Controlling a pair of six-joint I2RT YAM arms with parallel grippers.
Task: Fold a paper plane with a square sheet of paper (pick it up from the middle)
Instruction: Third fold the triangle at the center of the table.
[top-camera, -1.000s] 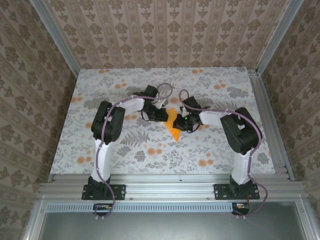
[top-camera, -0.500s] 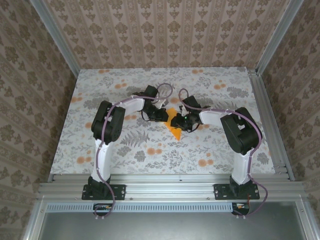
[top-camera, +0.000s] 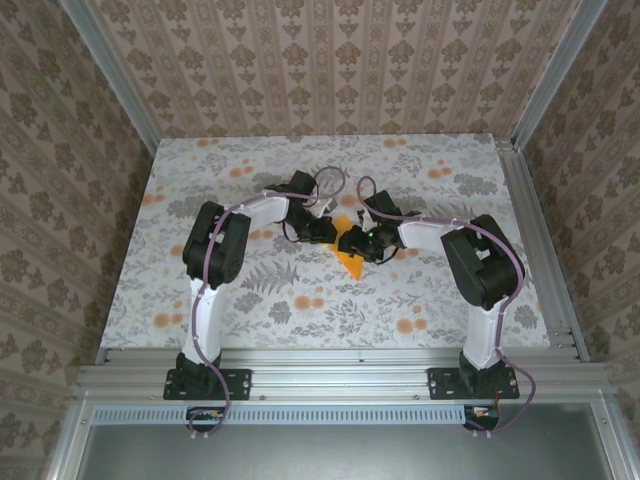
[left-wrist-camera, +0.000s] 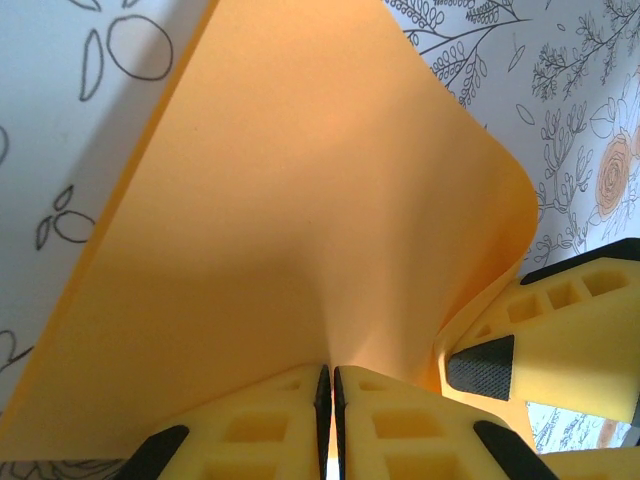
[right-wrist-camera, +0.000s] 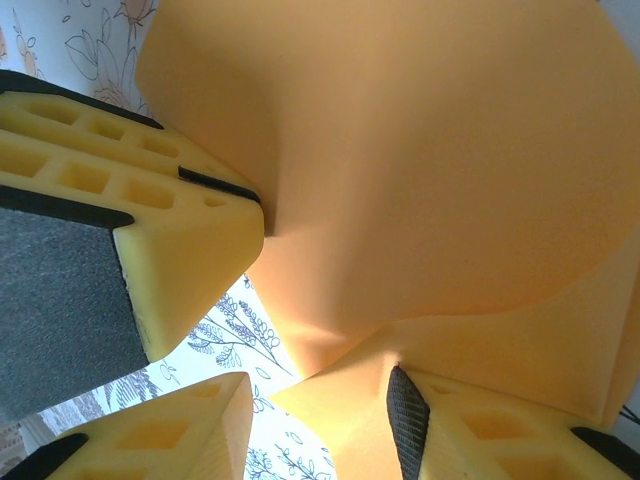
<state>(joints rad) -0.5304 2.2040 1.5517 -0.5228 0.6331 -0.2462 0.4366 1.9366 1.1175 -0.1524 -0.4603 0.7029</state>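
Note:
The orange sheet of paper (top-camera: 349, 263) is held up off the middle of the table, bent and curved (left-wrist-camera: 300, 200). My left gripper (top-camera: 325, 232) is shut on its edge, the two fingers pressed together on the paper (left-wrist-camera: 332, 385). My right gripper (top-camera: 353, 243) stands right against the left one, its yellow fingers (left-wrist-camera: 545, 340) beside the sheet's curled right edge. In the right wrist view my right gripper (right-wrist-camera: 320, 385) is open, a flap of the paper (right-wrist-camera: 420, 150) reaching down between its fingers and lying against the right pad (right-wrist-camera: 405, 425). The left gripper's fingers (right-wrist-camera: 170, 230) pinch the sheet at upper left.
The table (top-camera: 250, 290) wears a white cloth printed with grey leaves and small orange flowers. Patterned walls and metal rails (top-camera: 535, 240) close it in on three sides. Both arms reach in from the near edge to the middle.
The right gripper has crept a little to the left, closer to the left gripper, covering more of the orange paper. The left gripper has kept its hold.

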